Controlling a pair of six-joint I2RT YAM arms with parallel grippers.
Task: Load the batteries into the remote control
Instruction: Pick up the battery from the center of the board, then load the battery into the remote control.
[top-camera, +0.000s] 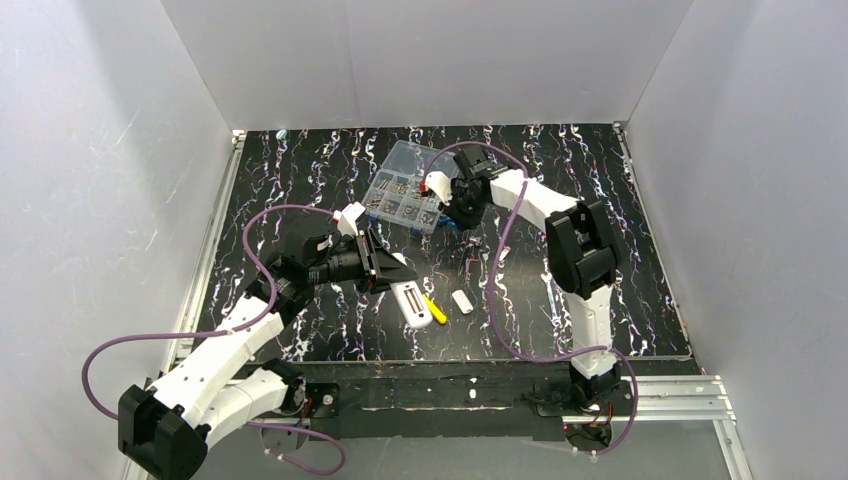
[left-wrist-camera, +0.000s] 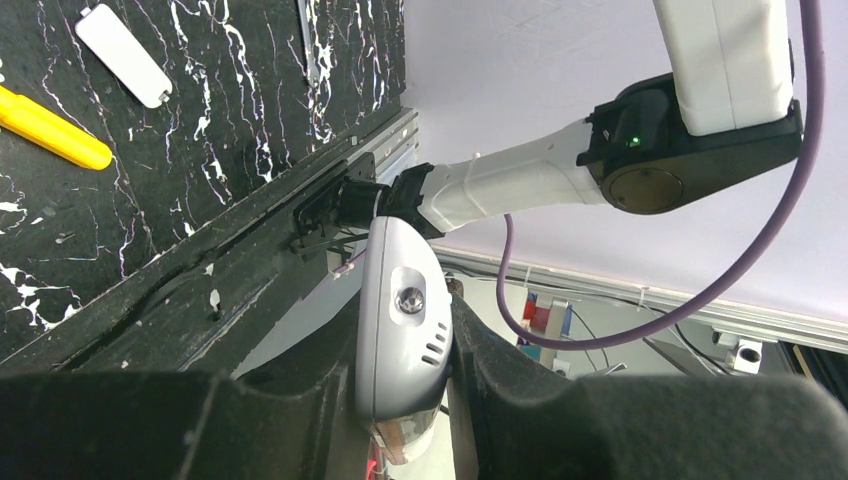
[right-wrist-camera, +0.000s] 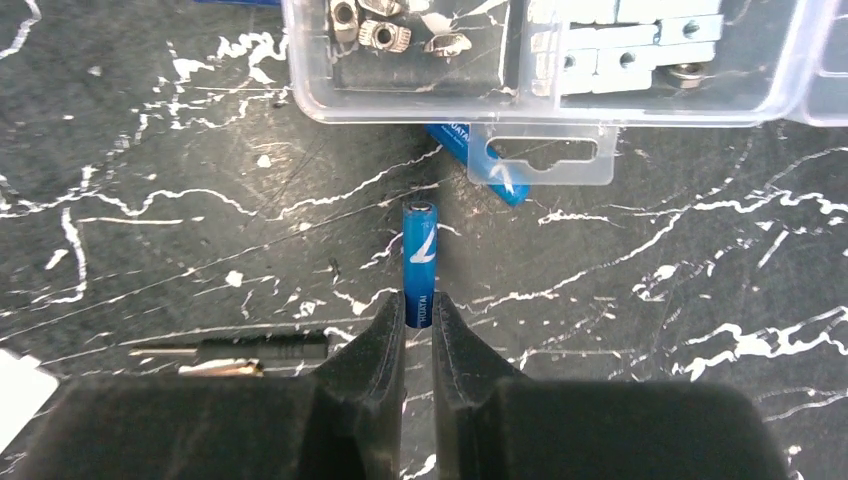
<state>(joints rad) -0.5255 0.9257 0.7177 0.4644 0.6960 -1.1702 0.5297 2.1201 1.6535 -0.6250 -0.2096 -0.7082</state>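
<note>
My left gripper (top-camera: 383, 268) is shut on the remote control (top-camera: 413, 303), a slim white bar that sticks out from the jaws toward the table's near edge. In the left wrist view its rounded end (left-wrist-camera: 397, 300) sits clamped in the gripper (left-wrist-camera: 405, 352). My right gripper (top-camera: 457, 212) is just to the right of the clear box. In the right wrist view its fingertips (right-wrist-camera: 419, 316) are shut on the near end of a blue battery (right-wrist-camera: 420, 255). A second blue battery (right-wrist-camera: 478, 158) lies partly under the box's hanging tab.
The clear compartment box (top-camera: 404, 196) with metal screws stands at mid-back. A yellow-handled screwdriver (top-camera: 435, 310) lies beside the remote, and a small white cover piece (top-camera: 461, 301) lies to its right. A thin black-and-metal rod (right-wrist-camera: 235, 352) lies left of my right fingers.
</note>
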